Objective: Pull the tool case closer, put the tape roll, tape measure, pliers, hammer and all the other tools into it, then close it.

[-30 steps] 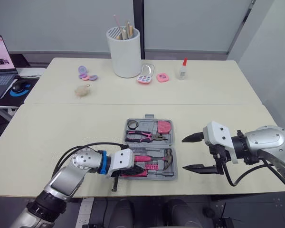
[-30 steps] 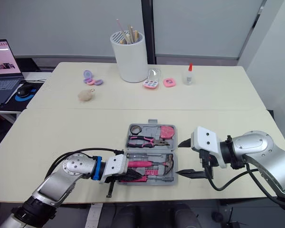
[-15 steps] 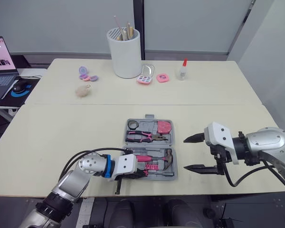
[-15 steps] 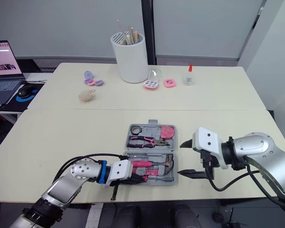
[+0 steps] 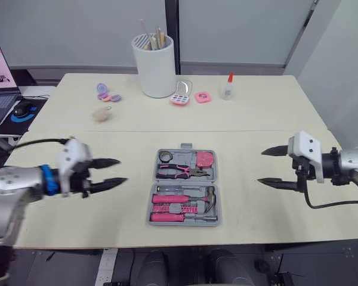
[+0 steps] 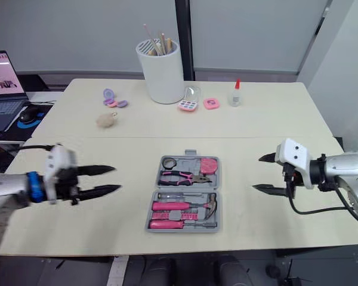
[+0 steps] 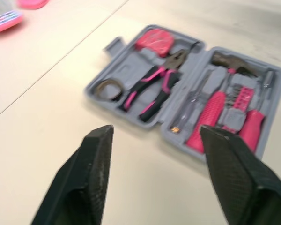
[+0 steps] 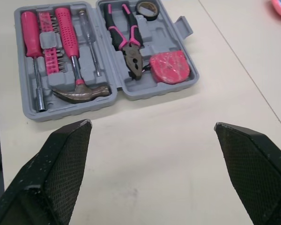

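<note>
Left eye view: we find the tool case [image 5: 184, 182] lying open on the table [image 5: 274, 119], between the two grippers and well apart from each. The left gripper [image 5: 123, 170] hovers with fingers spread wide, holding nothing, tips toward the case. The right gripper [image 5: 260, 167] is open even wider and empty, tips facing the case. We note the tape roll [image 5: 166, 156], pliers [image 5: 178, 172], tape measure [image 5: 205, 159] and hammer [image 5: 170, 198] seated in its compartments.
</note>
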You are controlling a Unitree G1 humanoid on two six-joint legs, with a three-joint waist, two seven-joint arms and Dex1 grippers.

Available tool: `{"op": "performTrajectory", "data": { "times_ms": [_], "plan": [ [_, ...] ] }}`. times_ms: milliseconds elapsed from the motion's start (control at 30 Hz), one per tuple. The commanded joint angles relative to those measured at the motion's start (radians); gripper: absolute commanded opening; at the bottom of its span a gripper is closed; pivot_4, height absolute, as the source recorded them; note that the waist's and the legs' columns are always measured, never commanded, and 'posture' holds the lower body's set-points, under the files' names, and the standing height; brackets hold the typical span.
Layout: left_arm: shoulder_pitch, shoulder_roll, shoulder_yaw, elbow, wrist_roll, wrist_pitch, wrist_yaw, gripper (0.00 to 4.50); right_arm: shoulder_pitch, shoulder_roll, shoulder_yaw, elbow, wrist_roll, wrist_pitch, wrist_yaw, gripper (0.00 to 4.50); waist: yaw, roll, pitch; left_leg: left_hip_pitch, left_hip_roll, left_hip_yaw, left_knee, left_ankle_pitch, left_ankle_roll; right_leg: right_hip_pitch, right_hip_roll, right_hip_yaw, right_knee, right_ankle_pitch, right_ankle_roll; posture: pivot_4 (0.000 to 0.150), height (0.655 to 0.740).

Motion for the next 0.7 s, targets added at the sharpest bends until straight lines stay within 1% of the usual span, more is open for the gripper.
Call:
{"op": "performTrajectory", "data": {
  "times_ms": [33,67,100,200,333,500,700],
  "plan": [
    [0.014,0.061,0.149,0.160,-0.020,0.010,-0.040,4.08,-0.017,-0.030,-0.085,0.077,-0.008,-0.043,0.018,4.50,0.000,0.000,0.000,0.000,0.000,0.000,0.000,0.000,0.000,0.000,-0.001,0.000,0.000,0.000,0.000,0.150,0.7400],
    [0.016,0.074,0.168,0.226,-0.012,-0.004,-0.050,4.39,-0.014,-0.029,-0.095,0.106,-0.012,-0.059,0.019,4.50,0.000,0.000,0.000,0.000,0.000,0.000,0.000,0.000,0.000,0.000,-0.001,0.000,0.000,0.000,0.000,0.150,0.7400],
    [0.025,0.089,0.178,0.287,0.005,-0.030,-0.064,4.45,-0.011,-0.029,-0.103,0.134,-0.017,-0.072,0.023,4.50,0.000,0.000,0.000,0.000,0.001,0.001,0.000,0.000,0.000,0.000,-0.002,0.000,0.000,0.000,0.000,0.150,0.7400],
    [0.036,0.121,0.186,0.427,0.047,-0.100,-0.089,4.45,-0.001,-0.025,-0.117,0.198,-0.035,-0.105,0.032,4.50,0.001,0.000,0.000,0.000,0.000,0.002,-0.001,0.000,0.000,-0.001,-0.003,0.000,0.000,0.000,-0.001,0.150,0.7400],
    [0.034,0.139,0.192,0.541,0.075,-0.166,-0.099,4.45,0.011,-0.027,-0.119,0.245,-0.055,-0.142,0.042,4.50,0.003,0.000,0.000,-0.001,0.001,0.002,-0.001,0.000,0.000,-0.002,-0.004,0.000,0.000,0.001,-0.002,0.150,0.7400],
    [0.028,0.133,0.189,0.562,0.077,-0.196,-0.094,4.45,0.012,-0.026,-0.122,0.252,-0.060,-0.150,0.046,4.50,0.005,0.000,0.000,0.000,0.001,0.003,-0.001,0.000,0.000,-0.002,-0.004,0.000,0.001,0.001,-0.002,0.150,0.7400],
    [0.028,0.105,0.171,0.485,0.072,-0.183,-0.057,4.45,0.038,-0.023,-0.097,0.229,-0.087,-0.165,0.040,4.50,0.005,0.000,0.000,-0.001,0.001,0.003,-0.001,0.000,0.000,-0.002,-0.004,0.000,0.001,0.001,-0.002,0.150,0.7400]
  ]
}}
